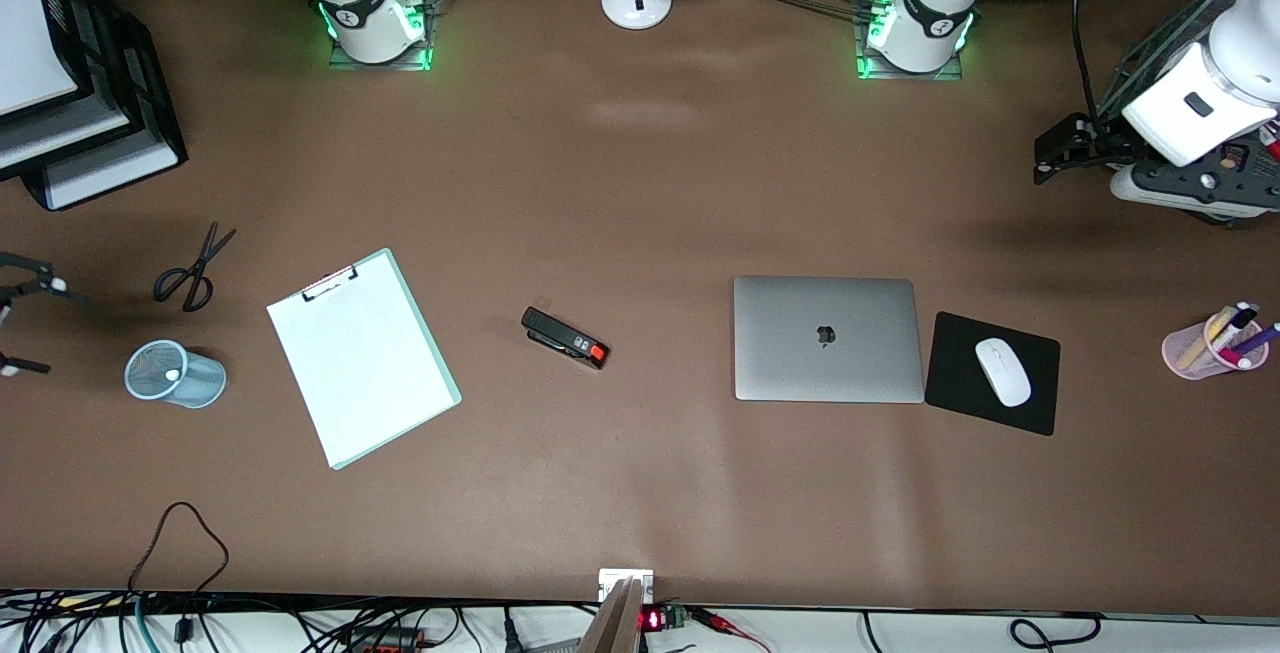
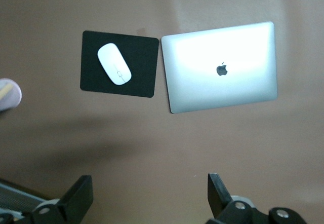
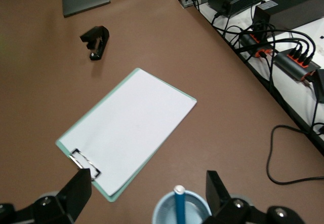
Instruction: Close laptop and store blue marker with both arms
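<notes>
The laptop (image 1: 825,338) lies shut on the table, lid up with its apple logo showing; it also shows in the left wrist view (image 2: 223,69). The blue marker (image 3: 179,206) stands upright in the light blue mesh cup (image 3: 195,203), whitish cap up; in the front view only its cap (image 1: 172,374) shows inside the cup (image 1: 175,374). My right gripper (image 3: 148,191) is open and empty over that cup, at the right arm's end of the table (image 1: 50,325). My left gripper (image 2: 149,193) is open and empty, raised over bare table at the left arm's end (image 1: 1065,148).
A black mouse pad (image 1: 1035,408) with a white mouse (image 1: 1003,371) lies beside the laptop. A pink pen cup (image 1: 1210,348) stands toward the left arm's end. A stapler (image 1: 565,338), clipboard (image 1: 362,355), scissors (image 1: 195,268) and black paper trays (image 1: 90,93) are also there.
</notes>
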You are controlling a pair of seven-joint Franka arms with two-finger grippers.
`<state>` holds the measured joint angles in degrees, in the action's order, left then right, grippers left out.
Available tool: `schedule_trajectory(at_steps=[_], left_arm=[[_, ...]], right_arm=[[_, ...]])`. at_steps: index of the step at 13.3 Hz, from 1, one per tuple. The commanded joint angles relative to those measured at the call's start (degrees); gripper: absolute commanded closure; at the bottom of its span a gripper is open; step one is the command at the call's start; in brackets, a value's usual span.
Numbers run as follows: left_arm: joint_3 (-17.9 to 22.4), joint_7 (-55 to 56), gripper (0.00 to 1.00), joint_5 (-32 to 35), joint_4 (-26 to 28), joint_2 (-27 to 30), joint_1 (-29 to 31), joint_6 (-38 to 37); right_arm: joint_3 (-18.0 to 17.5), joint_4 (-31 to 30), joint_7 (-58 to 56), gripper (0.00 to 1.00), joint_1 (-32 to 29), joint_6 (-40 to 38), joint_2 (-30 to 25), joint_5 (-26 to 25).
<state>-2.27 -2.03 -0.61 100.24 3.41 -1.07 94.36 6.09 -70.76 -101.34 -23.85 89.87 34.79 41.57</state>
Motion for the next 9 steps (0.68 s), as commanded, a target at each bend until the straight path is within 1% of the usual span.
schedule_trajectory(at_steps=[1,4,9], left_arm=[[0.9,2.5,0.0,-0.3,0.1,0.3,-0.8,0.7],[0.9,1.9,0.0,-0.3,-0.4,-0.2,-0.2,-0.5],[0.4,1.9,0.0,-0.1,-2.0,-1.0,-0.3,-0.8]], right_arm=[[-0.3,-0.9,8.1,0.0,2.4,-1.9,-4.2,-3.7],[-0.3,-0.9,18.8,0.0,7.9,-1.9,-8.3,-8.9],[-0.4,-0.9,36.6,0.0,17.8,-1.9,-11.8,-17.4]])
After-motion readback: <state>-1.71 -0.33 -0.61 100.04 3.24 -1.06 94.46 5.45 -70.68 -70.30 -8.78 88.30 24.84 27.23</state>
